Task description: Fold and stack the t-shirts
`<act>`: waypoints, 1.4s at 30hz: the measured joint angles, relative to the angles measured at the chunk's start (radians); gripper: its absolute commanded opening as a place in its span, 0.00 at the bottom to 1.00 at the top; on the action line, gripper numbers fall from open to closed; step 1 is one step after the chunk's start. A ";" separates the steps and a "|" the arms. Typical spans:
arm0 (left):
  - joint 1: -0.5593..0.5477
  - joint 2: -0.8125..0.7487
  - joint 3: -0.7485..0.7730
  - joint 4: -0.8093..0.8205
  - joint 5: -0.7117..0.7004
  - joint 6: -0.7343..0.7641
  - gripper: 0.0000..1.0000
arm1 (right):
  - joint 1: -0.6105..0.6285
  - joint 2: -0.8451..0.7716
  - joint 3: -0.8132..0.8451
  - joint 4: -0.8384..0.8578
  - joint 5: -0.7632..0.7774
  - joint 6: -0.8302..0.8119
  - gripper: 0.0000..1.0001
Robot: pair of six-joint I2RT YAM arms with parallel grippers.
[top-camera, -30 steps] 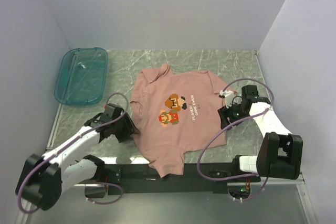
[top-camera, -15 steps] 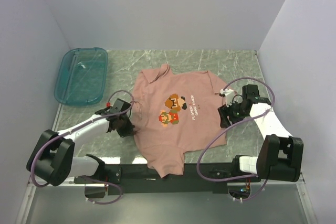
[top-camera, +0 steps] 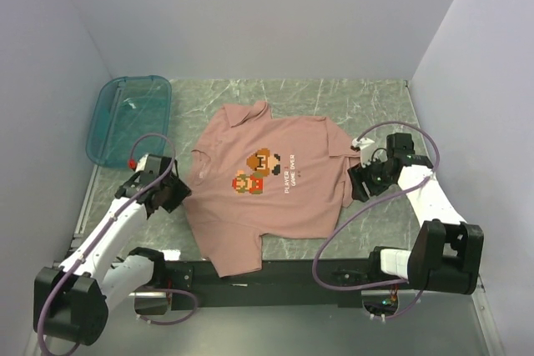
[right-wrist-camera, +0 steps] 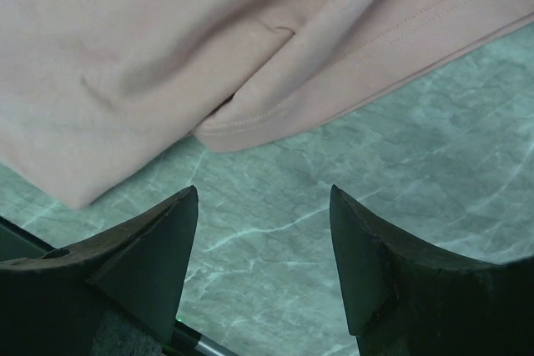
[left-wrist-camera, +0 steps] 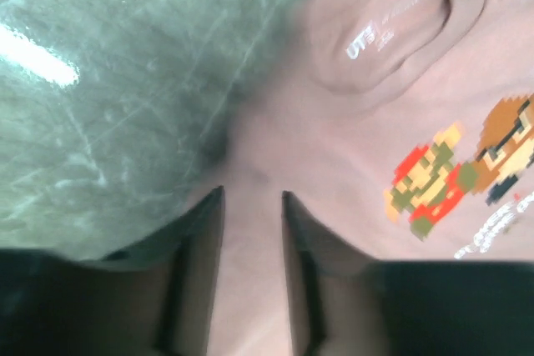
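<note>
One view, left wrist, catches t-shirt point(left-wrist-camera: 334, 147) neck label point(left-wrist-camera: 360, 39).

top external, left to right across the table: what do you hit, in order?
teal bin → left gripper → t-shirt → right gripper

Your top view bright and even, soft shadows, your left wrist view blurred, white glare streaking the table point(left-wrist-camera: 29, 47).
</note>
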 measured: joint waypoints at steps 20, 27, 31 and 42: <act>0.003 -0.354 0.150 0.208 0.299 0.542 0.90 | -0.014 0.283 0.122 -0.013 -0.073 0.108 0.56; 0.003 -0.323 0.098 0.238 0.345 0.589 0.90 | 0.002 0.367 0.148 -0.040 -0.066 0.129 0.57; 0.003 -0.337 0.098 0.264 0.351 0.598 0.90 | 0.052 0.404 0.157 -0.030 -0.036 0.163 0.55; 0.003 -0.364 0.098 0.278 0.351 0.602 0.90 | 0.105 0.409 0.186 -0.051 0.132 0.200 0.00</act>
